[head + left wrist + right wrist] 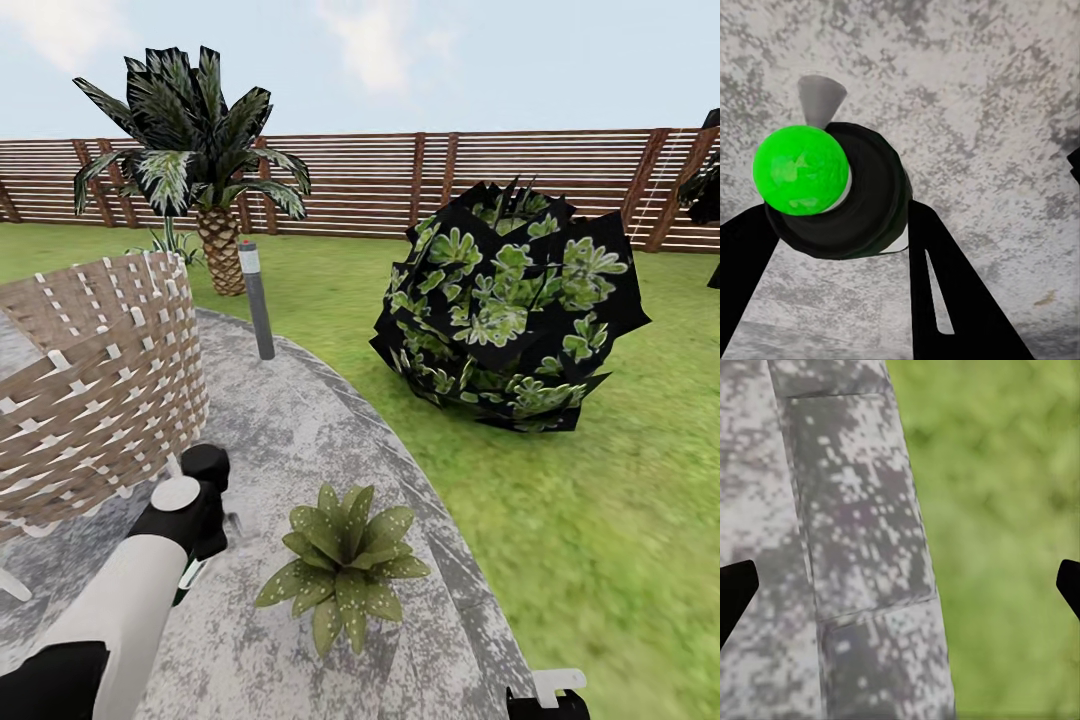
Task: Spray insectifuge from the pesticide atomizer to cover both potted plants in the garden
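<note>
**Atomizer clamped in the left gripper, beside one potted plant**

In the left wrist view, the left gripper (844, 240) has its black fingers (945, 292) closed on the pesticide atomizer (832, 191), seen end-on with its bright green top toward the camera, above the grey stone patio (982, 97). The right gripper (900, 585) hangs spread wide, its tips at the frame's edges, over the patio rim and lawn (1012, 540).

In the head view, the left arm (150, 570) sits lower left; a potted plant (342, 565) stands at lower centre, just beside it. A wicker chair (95, 370) is at left, the dark bush (508, 310) right of centre, and a palm (200, 150) and fence (400, 180) behind.

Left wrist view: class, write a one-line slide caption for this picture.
Left end effector grips the dark pesticide atomizer, its green tip facing the camera, above the mottled grey stone patio.
</note>
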`<state>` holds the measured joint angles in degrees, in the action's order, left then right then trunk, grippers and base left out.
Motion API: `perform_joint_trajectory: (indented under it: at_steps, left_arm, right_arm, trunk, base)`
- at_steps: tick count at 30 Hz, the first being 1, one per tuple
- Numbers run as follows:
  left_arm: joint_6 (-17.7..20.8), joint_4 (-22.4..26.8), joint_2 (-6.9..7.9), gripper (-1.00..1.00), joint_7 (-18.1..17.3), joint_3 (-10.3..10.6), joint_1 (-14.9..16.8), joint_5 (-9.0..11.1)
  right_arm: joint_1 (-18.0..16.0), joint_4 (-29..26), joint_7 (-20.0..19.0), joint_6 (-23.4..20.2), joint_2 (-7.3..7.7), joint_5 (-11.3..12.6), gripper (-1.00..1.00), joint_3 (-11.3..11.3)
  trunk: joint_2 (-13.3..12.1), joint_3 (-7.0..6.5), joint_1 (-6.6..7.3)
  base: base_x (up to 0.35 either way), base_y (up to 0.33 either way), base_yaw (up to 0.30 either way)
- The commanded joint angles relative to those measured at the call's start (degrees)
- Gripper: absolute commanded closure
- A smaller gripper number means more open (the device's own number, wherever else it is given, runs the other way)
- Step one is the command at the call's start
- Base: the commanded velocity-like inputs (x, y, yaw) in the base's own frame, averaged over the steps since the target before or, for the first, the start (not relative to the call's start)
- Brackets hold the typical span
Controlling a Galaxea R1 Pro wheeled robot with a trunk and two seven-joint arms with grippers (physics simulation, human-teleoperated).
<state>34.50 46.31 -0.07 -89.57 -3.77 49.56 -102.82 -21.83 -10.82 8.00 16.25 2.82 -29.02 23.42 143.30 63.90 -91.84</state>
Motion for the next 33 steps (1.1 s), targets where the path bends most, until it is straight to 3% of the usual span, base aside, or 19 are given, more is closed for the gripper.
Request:
perform_joint_trajectory:
  at_steps: [1, 5, 10, 14, 20, 23, 26, 33]
  left_arm:
    - [0.59, 0.02, 0.16, 1.0, -0.43, -0.14, -0.02, -0.39]
    - [0.57, -0.41, 1.58, 1.0, -0.43, -0.1, -1.22, -0.33]
    - [0.58, -0.3, 1.33, 1.0, -0.43, 0.06, -5.19, -0.12]
    - [0.57, 0.24, 1.44, 1.0, -0.43, -0.28, -5.72, 0.1]
    - [0.6, 1.43, 2.77, 1.0, -0.43, -0.66, -5.59, 0.28]
    - [0.75, 3.46, 2.03, 1.0, -0.43, -0.43, -5.64, 0.27]
    - [0.78, 4.75, -0.34, 1.0, -0.43, -0.21, -5.1, 0.31]
    - [0.83, 4.99, -0.87, 1.0, -0.43, -0.3, -4.97, 0.34]
  right_arm:
    - [-0.05, 0.1, 0.17, 0.24, -0.01, -0.59, -1.0, 0.39]
    - [-0.05, 0.1, 0.17, 0.26, -0.01, -0.59, -1.0, 0.39]
    - [-0.05, 0.1, 0.17, 0.22, -0.04, -0.59, -1.0, 0.35]
    - [-0.05, 0.1, 0.17, 0.2, -0.05, -0.59, -1.0, 0.33]
    - [-0.05, 0.1, 0.17, 0.18, -0.02, -0.61, -1.0, 0.34]
    - [-0.05, 0.1, 0.17, 0.18, -0.06, -0.67, -1.0, 0.31]
    - [-0.05, 0.1, 0.17, 0.18, -0.09, -0.68, -1.0, 0.31]
    - [-0.05, 0.1, 0.17, 0.18, -0.1, -0.65, -1.0, 0.31]
  trunk:
    - [0.02, 0.05, 0.01]
    - [0.02, 0.05, 0.01]
    - [0.02, 0.05, 0.01]
    - [0.02, 0.05, 0.01]
    - [0.02, 0.05, 0.01]
    - [0.02, 0.05, 0.01]
    - [0.02, 0.05, 0.01]
    - [0.02, 0.05, 0.01]
  base:
    - [0.0, 0.0, 0.0]
    - [0.0, 0.0, 0.0]
    - [0.0, 0.0, 0.0]
    - [0.0, 0.0, 0.0]
    - [0.0, 0.0, 0.0]
    - [0.0, 0.0, 0.0]
    - [0.0, 0.0, 0.0]
    - [0.0, -0.067, 0.031]
